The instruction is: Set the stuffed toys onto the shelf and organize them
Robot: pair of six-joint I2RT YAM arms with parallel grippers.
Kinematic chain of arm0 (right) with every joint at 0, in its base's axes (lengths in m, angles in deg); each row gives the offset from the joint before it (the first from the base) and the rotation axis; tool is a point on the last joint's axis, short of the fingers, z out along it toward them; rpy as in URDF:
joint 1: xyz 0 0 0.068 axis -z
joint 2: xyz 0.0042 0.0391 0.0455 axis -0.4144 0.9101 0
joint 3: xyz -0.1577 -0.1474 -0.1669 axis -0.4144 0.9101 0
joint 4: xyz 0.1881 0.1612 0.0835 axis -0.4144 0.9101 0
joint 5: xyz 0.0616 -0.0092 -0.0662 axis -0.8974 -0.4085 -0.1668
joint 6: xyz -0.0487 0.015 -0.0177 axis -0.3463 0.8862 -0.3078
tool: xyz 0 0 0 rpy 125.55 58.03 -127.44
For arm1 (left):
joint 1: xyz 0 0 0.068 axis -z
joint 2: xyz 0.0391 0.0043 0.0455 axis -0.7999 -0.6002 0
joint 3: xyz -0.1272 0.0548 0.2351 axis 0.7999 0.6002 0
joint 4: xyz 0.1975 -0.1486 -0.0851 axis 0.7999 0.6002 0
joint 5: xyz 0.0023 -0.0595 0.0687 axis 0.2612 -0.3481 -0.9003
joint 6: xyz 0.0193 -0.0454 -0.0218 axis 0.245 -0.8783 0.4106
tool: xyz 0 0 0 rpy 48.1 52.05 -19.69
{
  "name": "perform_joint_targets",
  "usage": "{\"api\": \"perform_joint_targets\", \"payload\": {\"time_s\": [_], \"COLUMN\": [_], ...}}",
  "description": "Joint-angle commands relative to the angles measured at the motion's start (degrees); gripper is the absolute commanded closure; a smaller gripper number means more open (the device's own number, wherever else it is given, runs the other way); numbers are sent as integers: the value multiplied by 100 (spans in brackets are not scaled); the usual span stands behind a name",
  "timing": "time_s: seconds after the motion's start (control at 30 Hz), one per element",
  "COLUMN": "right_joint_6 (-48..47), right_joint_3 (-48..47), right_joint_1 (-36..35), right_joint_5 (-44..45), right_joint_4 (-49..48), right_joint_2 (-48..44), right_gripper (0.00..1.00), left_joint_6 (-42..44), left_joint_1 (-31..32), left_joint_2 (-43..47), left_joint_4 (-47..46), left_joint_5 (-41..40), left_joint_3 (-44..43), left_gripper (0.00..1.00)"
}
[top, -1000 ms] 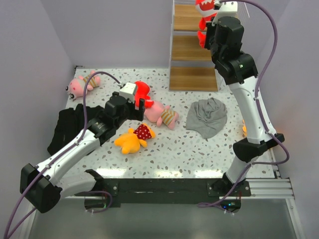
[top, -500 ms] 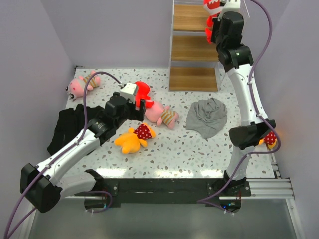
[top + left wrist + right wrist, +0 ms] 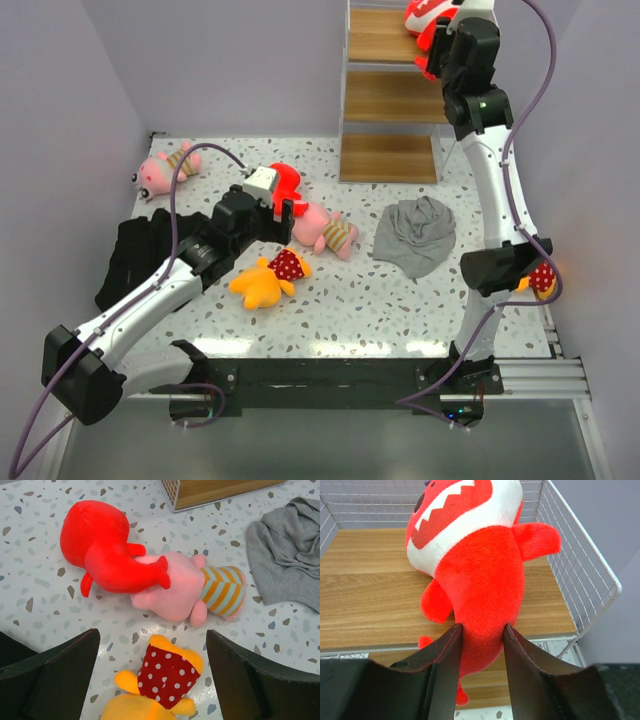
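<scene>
My right gripper (image 3: pixel 481 632) is opening around a red-and-white toy (image 3: pixel 475 560) over the top board of the shelf (image 3: pixel 365 595); in the top view this toy (image 3: pixel 427 20) is at the shelf's (image 3: pixel 385 95) top right. My left gripper (image 3: pixel 152 645) is open above a yellow-orange toy with a red dotted top (image 3: pixel 162 682), which lies between the fingers on the table (image 3: pixel 268 278). A pink striped toy (image 3: pixel 200 587) and the second red toy (image 3: pixel 107 555) lie just beyond it. Another pink toy (image 3: pixel 165 167) lies far left. Another yellow-orange toy (image 3: pixel 541 279) is at the right edge.
A grey cloth (image 3: pixel 415 233) lies right of centre, also in the left wrist view (image 3: pixel 290 545). A black cloth (image 3: pixel 135 258) lies at the left under my left arm. Walls close the table on the left, back and right.
My right arm has moved sideways and slightly down, with the red-and-white toy still at the top board. My left arm has barely moved.
</scene>
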Motion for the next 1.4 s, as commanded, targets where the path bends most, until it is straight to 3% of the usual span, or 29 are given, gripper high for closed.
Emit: {"api": "perform_joint_targets", "payload": {"time_s": [0.0,0.2,0.3,0.43,0.63,0.97,1.0,1.07,1.37], "right_joint_6": [-25,-60,-25,273,563,678,669,608,704], "right_joint_3": [-257,-134,-152,-143,-239,-240,-231,-318,-109], "right_joint_1": [23,32,58,93,207,401,436,454,462], "right_joint_5": [152,363,522,750,1102,522,487,355,145], "right_joint_4": [-193,-316,-429,-579,-694,-869,-887,-861,-493], "right_joint_2": [-56,-4,40,40,137,278,278,339,-379], "right_gripper": [57,59,67,100,100,100,86,76,57], "left_joint_6": [-38,-38,-38,-38,-38,-30,-38,-30,-30], "left_joint_1": [-7,-7,-16,-7,-7,2,2,2,2], "left_joint_2": [20,20,37,55,81,108,108,99,29], "left_joint_4": [-115,-116,-98,-107,-89,-98,-98,-89,-107], "left_joint_5": [99,116,116,81,55,37,37,28,-33], "left_joint_3": [-248,-248,-248,-257,-240,-240,-240,-240,-240], "left_gripper": [8,8,8,8,8,8,8,8,8]}}
